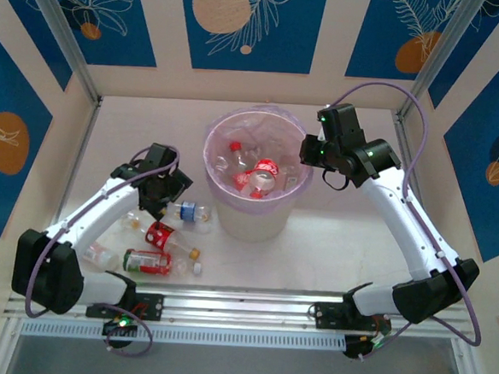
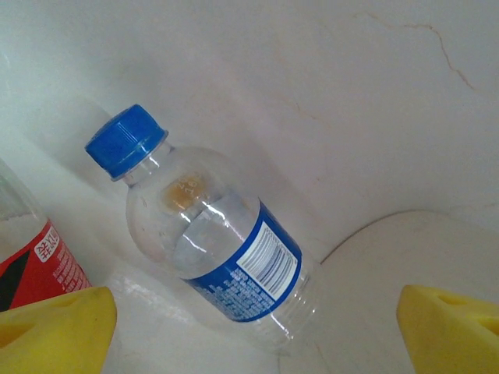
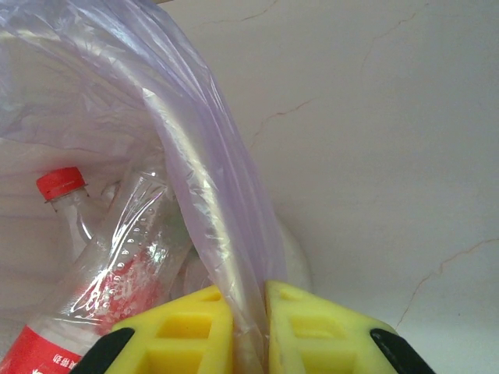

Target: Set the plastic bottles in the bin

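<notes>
top view looks down on the whole table (image 1: 336,238); the close wrist views share its blue-labelled bottle (image 2: 226,257) and bin (image 1: 251,221).

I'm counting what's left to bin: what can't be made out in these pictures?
- Binned bottles: top view, piled in the bin, overlapping; no sure count.
- Table bottles: top view, left arm covers some.
- Red-labelled bottle: left wrist, cut by the left edge.
- Red-capped bottle: right wrist, body partly hidden by another bottle.
</notes>
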Motion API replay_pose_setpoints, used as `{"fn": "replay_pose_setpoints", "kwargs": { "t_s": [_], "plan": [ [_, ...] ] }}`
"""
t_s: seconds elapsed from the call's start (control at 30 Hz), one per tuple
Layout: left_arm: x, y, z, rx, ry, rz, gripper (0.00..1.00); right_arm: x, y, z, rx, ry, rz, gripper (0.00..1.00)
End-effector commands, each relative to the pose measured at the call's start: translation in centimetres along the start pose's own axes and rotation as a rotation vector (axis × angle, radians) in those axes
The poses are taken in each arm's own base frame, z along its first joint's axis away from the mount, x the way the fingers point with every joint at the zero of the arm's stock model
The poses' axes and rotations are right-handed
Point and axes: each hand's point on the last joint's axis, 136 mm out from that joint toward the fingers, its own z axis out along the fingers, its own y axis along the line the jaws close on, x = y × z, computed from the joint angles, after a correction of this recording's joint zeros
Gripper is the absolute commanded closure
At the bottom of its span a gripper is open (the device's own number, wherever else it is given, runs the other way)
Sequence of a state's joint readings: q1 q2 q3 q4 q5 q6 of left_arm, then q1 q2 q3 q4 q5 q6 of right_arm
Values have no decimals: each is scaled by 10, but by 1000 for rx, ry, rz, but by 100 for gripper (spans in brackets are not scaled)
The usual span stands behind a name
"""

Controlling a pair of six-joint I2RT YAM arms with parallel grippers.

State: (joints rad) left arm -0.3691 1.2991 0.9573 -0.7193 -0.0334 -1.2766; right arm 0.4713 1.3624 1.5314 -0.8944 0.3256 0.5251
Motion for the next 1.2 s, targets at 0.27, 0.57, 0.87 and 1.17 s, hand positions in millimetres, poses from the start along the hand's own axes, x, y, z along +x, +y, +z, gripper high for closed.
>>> {"fn": "replay_pose_setpoints", "kwargs": {
  "t_s": [0.27, 0.57, 0.87, 1.17],
  "plan": [
    [16, 12, 39, -64, -36, -119, 8, -1, 7, 1, -15, 4, -16, 84],
    [28, 14, 75, -107, -5, -125, 11, 0, 8, 4, -18, 11, -18, 83],
    [31, 15, 94, -134, 9, -124, 22, 1, 8, 5, -16, 13, -21, 83],
    [27, 8, 90, -116, -5, -119, 37, 1, 8, 6, -15, 16, -19, 84]
  ]
}}
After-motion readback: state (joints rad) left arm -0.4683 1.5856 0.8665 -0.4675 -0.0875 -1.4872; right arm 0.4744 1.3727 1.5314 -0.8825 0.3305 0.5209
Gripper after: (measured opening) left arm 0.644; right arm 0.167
